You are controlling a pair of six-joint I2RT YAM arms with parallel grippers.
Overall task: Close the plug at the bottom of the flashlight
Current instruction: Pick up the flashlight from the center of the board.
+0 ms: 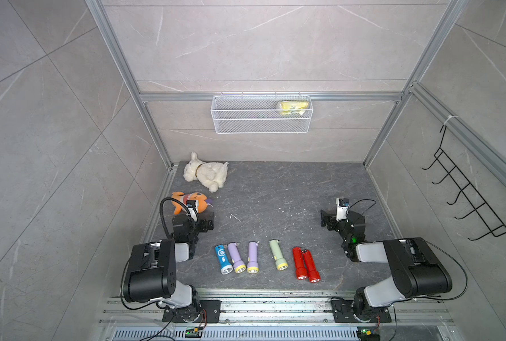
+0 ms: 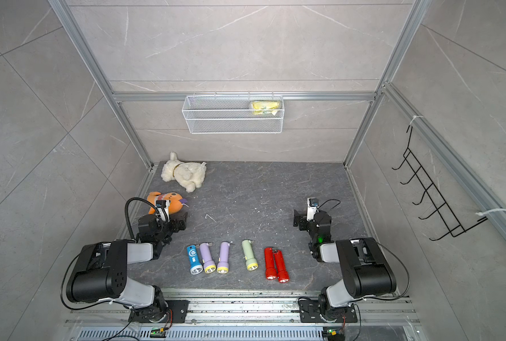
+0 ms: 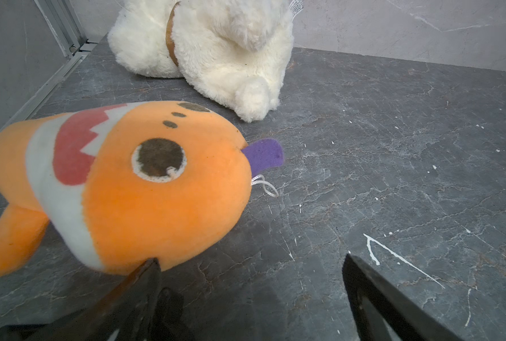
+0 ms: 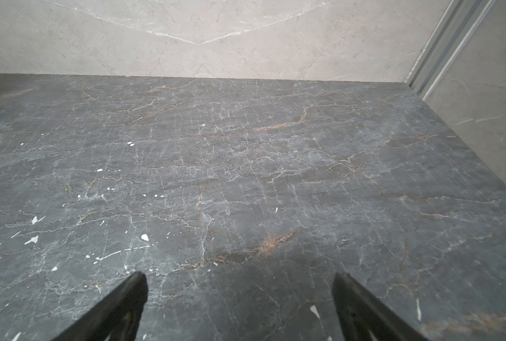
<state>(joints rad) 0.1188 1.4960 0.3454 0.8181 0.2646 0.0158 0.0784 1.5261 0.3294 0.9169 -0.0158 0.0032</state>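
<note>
Dark stone worktop [image 1: 275, 192] in both top views carries six flashlights [image 1: 277, 254] in a row near the front edge, between the arms.

Left wrist view: the left gripper [image 3: 250, 262] has its fingers [image 3: 145, 283] spread wide, just beside an orange plush fish [image 3: 145, 183].

Right wrist view: the right gripper [image 4: 240, 277] is also released, low above the worktop.

Both top views look steeply down from high above the near edge toward the back wall [image 1: 275, 44], far enough to hold the whole surface [image 1: 275, 192] in the lower centre of the frame. They share nearly everything, the wire basket [image 2: 234, 118] at upper centre merely shifted sideways. The left wrist camera sits low and close over the surface, looking past the left end effector [image 3: 250, 259] at an orange plush [image 3: 145, 189] and a white plush [image 3: 222, 53]. The right wrist camera, equally low, faces the back wall past the right end effector [image 4: 238, 276].
</note>
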